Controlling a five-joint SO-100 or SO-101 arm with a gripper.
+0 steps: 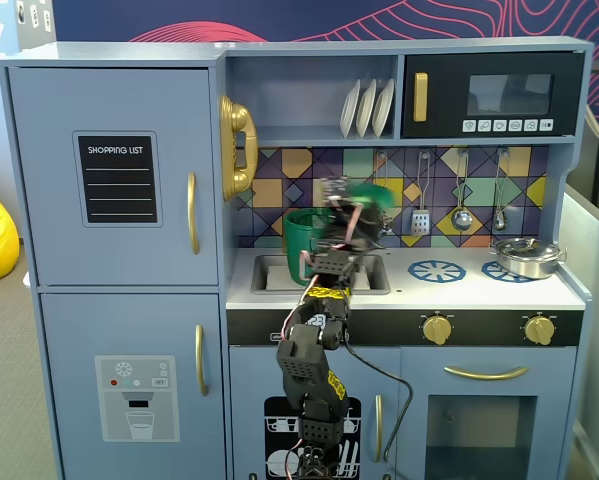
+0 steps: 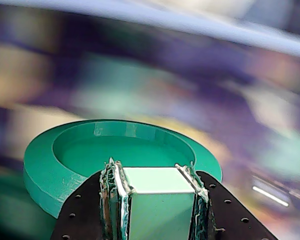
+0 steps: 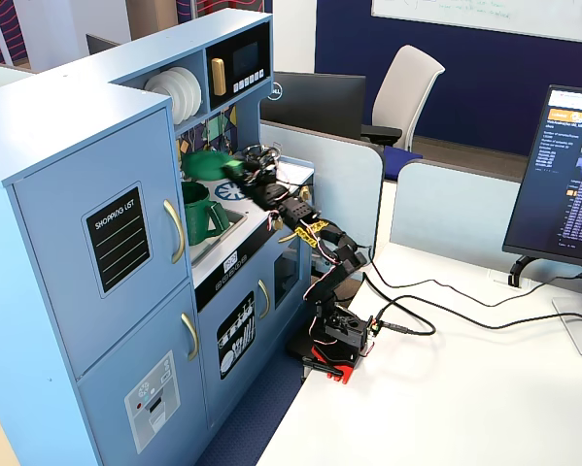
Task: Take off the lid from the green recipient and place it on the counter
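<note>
My gripper [image 2: 152, 172] is shut on the pale square handle of the round green lid [image 2: 64, 160], which fills the lower wrist view. In a fixed view the lid [image 1: 374, 194] is motion-blurred, held in the air above and to the right of the green recipient [image 1: 304, 245], clear of its open mouth. The other fixed view shows the lid [image 3: 205, 163] hanging above the recipient [image 3: 198, 212], with the gripper [image 3: 234, 167] at its right. The recipient stands at the sink on the white counter [image 1: 459, 290].
A small steel pot [image 1: 527, 257] sits on the counter's right burner. Utensils [image 1: 462, 215] hang on the tiled back wall, white plates [image 1: 367, 108] stand on the shelf above, and a yellow phone [image 1: 237, 145] hangs left of the recipient. The sink [image 1: 274, 275] is recessed.
</note>
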